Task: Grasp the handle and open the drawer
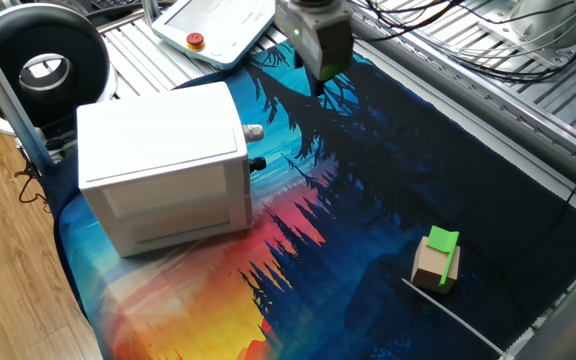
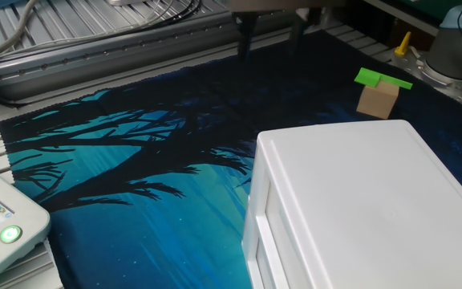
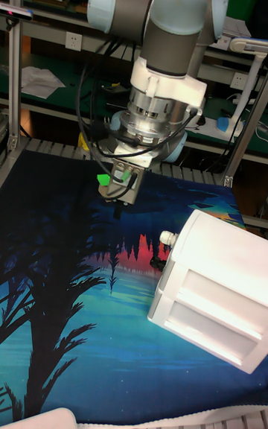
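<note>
The grey two-fingered metal claw [image 1: 320,88] hung above the dark part of the printed forest-and-sunset cloth [image 1: 388,200] that covered the desk, well apart from the white plastic box cabinet [image 1: 163,165], probably because it had yet to line up with the knob side. Its two thin dark fingers [image 2: 245,44] pointed down with a plain gap between them, spread and holding nothing. The handle, a small whitish-grey round plastic knob [image 1: 253,131], stuck out of the upper white plastic drawer front [image 3: 190,252], which sat flush with the cabinet and so looked closed; a small black knob [image 1: 258,162] sat just below it on the lower panel. The cabinet looked smooth and glossy, with rounded edges, the cloth soft and matte. A tan block topped by a flat green piece [image 1: 437,259] stood far off, near the cloth's edge.
</note>
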You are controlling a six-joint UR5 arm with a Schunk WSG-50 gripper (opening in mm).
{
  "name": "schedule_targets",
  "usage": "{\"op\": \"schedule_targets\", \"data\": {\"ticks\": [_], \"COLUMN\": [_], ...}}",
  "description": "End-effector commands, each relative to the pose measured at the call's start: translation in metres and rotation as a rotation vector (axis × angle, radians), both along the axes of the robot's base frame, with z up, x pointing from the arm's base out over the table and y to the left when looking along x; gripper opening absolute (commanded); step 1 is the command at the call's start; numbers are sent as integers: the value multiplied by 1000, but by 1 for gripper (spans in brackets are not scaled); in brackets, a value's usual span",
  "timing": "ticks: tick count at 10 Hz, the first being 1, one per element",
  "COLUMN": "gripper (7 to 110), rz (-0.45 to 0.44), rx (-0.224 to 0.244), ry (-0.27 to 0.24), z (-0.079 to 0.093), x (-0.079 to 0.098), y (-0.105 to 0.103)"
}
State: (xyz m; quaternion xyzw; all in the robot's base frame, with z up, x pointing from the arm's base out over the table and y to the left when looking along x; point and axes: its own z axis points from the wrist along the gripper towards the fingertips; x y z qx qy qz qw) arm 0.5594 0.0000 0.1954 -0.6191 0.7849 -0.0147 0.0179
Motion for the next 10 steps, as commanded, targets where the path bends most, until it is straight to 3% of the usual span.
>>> {"op": "schedule_targets", "data": {"ticks": [1,3,7,8,10], "gripper": [66,66,66,66,66], "rz": [16,19,23,-1,-157], "rx": [67,69,53,78,166], "ry": [-24,-16,8,10,27], "z": [3,2,-24,-28,-32], "x": [6,4,14,17,19], "y": [16,17,24,30,56]}}
